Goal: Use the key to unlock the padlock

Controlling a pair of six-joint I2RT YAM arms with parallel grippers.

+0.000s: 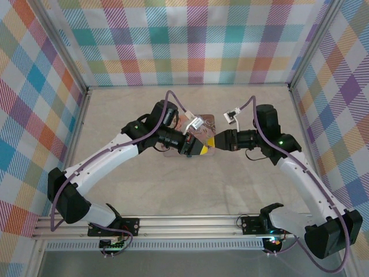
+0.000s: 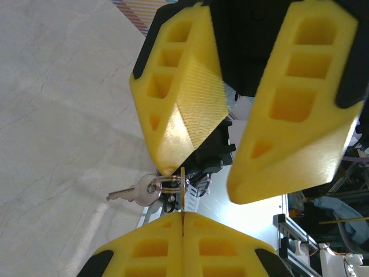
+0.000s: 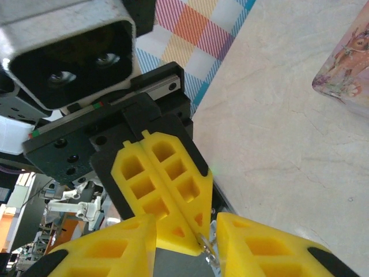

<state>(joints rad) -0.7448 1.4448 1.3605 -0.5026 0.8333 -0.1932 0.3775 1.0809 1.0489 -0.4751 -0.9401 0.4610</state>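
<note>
Left tool (image 2: 183, 218) pinches a thin brassy strip (image 2: 183, 176), right tool (image 2: 199, 184) gapes; tiny silvery metal key (image 2: 135, 193) looks light, slick, so grip its bow.

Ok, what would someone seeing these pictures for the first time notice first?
The yellow tips of both arms meet nose to nose over the table, by a pink picture tin. Close up, the left gripper is shut on a thin metal strip, a silvery key dangles from a ring beside it, and the right gripper faces it, open.
</note>
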